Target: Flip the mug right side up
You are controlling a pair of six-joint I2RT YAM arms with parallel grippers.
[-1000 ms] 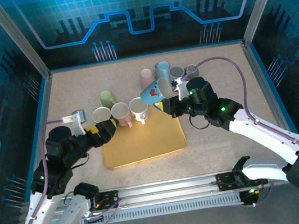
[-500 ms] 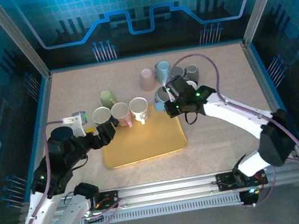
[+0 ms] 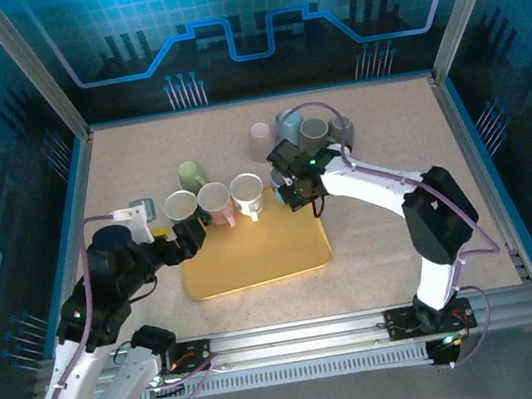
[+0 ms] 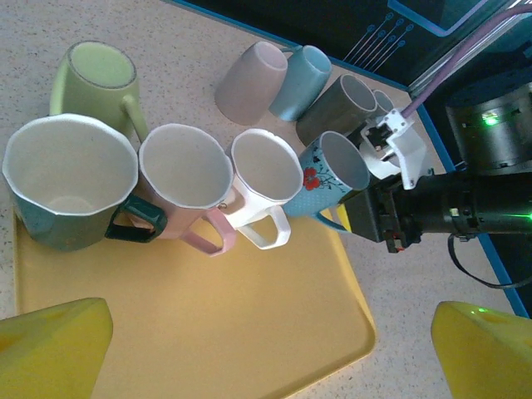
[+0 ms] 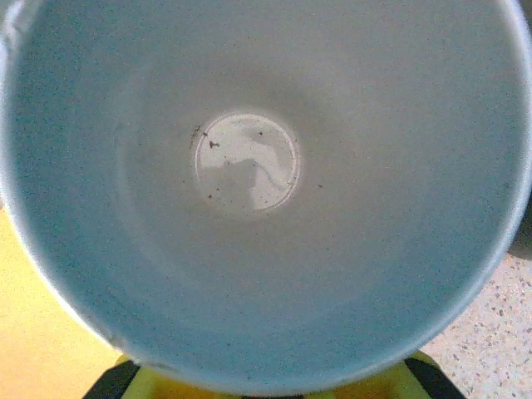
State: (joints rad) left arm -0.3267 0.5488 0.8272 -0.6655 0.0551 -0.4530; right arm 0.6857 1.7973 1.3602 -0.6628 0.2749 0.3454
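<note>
1. Grip: the right gripper point(image 4: 362, 212) is clamped on the mug point(image 4: 337, 170), seemingly near its handle.
2. The mug is mouth-up and slightly tilted at the tray's point(image 4: 208, 332) far right corner. It sits beside the white mug point(image 4: 264, 166), probably to extend that row.
3. The left gripper point(image 4: 270, 349) hangs spread wide over the tray's far left corner, out of the way.

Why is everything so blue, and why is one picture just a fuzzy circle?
Top external: blue glow tints the walls; the tray stays bright yellow. Left wrist: mugs look sharp, but the yellow fingers in the near corners blur. Right wrist: the camera peers closely into the blue mug, so it looks soft, with a pale reflection at its bottom.
</note>
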